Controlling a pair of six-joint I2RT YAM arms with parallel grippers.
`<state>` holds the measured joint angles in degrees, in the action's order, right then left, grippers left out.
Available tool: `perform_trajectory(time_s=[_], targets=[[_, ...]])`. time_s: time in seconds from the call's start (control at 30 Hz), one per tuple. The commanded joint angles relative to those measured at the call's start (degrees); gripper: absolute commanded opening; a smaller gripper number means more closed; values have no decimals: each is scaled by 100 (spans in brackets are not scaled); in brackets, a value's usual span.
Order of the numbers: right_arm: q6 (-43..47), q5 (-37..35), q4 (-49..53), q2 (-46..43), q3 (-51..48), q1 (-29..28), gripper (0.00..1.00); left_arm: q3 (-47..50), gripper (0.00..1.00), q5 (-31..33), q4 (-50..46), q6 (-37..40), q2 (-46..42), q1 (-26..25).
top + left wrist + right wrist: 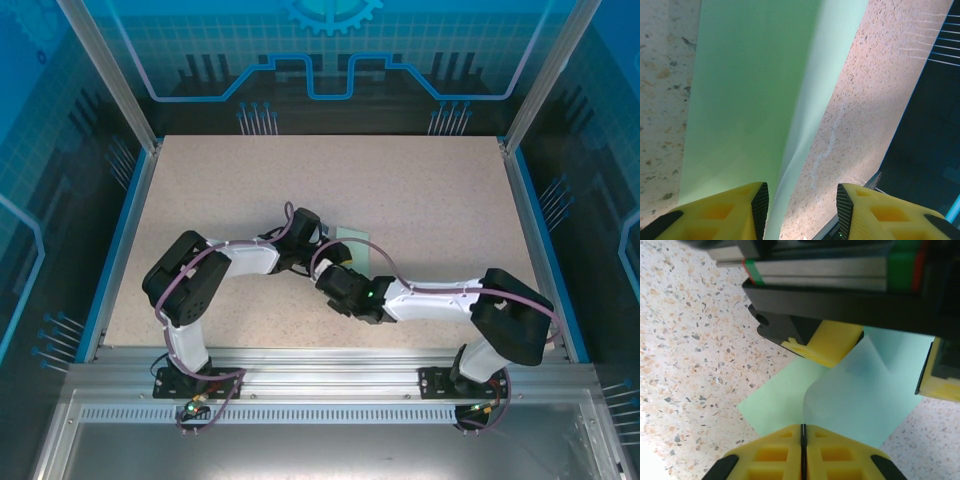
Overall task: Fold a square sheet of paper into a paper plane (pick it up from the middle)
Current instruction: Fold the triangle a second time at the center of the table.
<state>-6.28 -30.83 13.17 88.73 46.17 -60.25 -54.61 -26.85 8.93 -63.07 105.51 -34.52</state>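
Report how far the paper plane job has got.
Done: little; the sheet lies mostly flat on the table, no dart shape. In hand: the right tool, shut, pinches a curled-up flap while the open left tool sits over the paper. Left: creasing this fold and every later one.

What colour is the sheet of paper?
The paper is pale mint green, plain and unmarked; the left wrist view shows it best.

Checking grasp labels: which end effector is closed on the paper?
The right end effector: its fingers meet on a raised flap of the paper sheet; the left end effector is open.
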Motion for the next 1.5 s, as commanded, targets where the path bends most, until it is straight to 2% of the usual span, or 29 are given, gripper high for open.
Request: perform_trajectory(time_s=[0.0,0.17,0.3,0.43,0.57,0.73,1.03,1.13,1.47], targets=[[-317,688,72,-265,-80,256,7,-194,46,-35,-188,30,-91,-16],[-471,2076,-124,-475,-297,750,5,-213,51,166,-371,88,-192,-16],[-547,2915,-354,-616,-478,1174,5,-183,58,506,-668,172,-390,-16],[-674,3521,-550,-686,-655,1623,6,-46,66,865,-864,205,-662,-18],[-813,4076,-579,-641,-706,1991,6,58,67,1078,-976,233,-863,-16],[-1040,4798,-555,-356,-672,2565,7,138,66,1218,-1124,319,-1030,-20],[-1433,5725,-868,-15,-794,3302,7,373,49,1341,-1188,427,-1323,-86],[-1438,6042,-811,102,-746,3544,8,383,46,1293,-1164,444,-1290,-151],[-1353,6388,-491,350,-474,4133,8,120,45,1176,-1106,484,-944,-454]])
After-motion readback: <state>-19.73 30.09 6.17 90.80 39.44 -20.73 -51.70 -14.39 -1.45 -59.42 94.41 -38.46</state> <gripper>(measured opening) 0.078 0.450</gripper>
